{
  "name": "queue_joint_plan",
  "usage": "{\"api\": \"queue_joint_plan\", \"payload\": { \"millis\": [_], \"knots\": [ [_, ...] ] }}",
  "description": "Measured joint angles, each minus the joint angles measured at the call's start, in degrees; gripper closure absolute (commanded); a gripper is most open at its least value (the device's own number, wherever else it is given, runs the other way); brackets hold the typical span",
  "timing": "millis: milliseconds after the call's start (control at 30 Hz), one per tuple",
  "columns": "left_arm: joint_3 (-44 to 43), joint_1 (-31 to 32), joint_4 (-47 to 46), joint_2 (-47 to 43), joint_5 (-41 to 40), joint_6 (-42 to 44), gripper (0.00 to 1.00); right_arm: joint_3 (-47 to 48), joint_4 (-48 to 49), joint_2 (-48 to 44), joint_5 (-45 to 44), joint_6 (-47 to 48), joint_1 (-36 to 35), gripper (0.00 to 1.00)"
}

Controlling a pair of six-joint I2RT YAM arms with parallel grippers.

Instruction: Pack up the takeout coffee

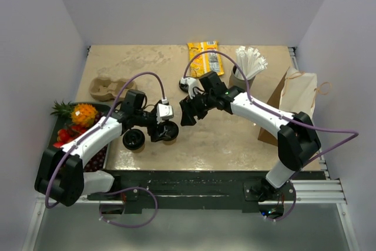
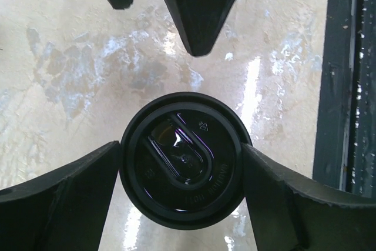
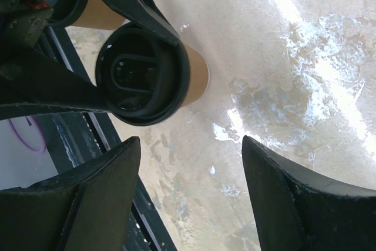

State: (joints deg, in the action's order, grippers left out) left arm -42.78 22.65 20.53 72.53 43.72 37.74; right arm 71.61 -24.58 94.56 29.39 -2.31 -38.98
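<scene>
Nearby, second cup (image 1: 134,139): lidded, upright by the table's (image 1: 235,139) near edge, just beside the left arm (image 1: 94,136); a sideways swing could have toppled it.
Left gripper (image 2: 181,157): closed against both sides of the black lid (image 2: 182,171); squeezing only the lid might have popped it off.
Held cup (image 1: 170,135): upright on the table, its lid between those fingers.
Right gripper (image 1: 189,111): spread wide, empty, just beyond the held cup.
Carrier (image 1: 108,86): far left, well apart.

Glossy plastic lid (image 2: 182,160), matt paper cup (image 3: 198,76)
</scene>
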Motion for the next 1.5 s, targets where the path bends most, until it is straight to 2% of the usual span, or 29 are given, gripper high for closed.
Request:
{"api": "queue_joint_plan", "payload": {
  "millis": [300, 533, 733, 1033, 1500],
  "knots": [
    [-0.44, -0.83, 7.93, -1.95, 2.54, 0.90, 0.06, 0.90, -2.16, 0.00, -0.13, 3.10, 0.00, 0.24],
    [-1.60, -0.83, 10.47, -1.95, 3.58, 0.81, 0.11, 0.92, -1.68, 0.83, 1.73, 3.58, 0.00, 0.24],
    [1.57, -0.83, 7.13, -3.74, 3.78, -0.92, 0.13, 0.76, 0.22, 3.45, 3.50, 2.38, -0.07, 0.24],
    [10.58, 0.81, -3.08, -13.44, 1.18, -5.66, 0.12, -5.79, 5.90, 3.61, 8.63, -1.01, -2.43, 0.24],
    [10.75, 1.81, -6.82, -11.89, -0.07, -9.27, 0.13, -5.73, 7.52, 7.43, 12.37, -4.13, -3.08, 0.25]
  ]
}}
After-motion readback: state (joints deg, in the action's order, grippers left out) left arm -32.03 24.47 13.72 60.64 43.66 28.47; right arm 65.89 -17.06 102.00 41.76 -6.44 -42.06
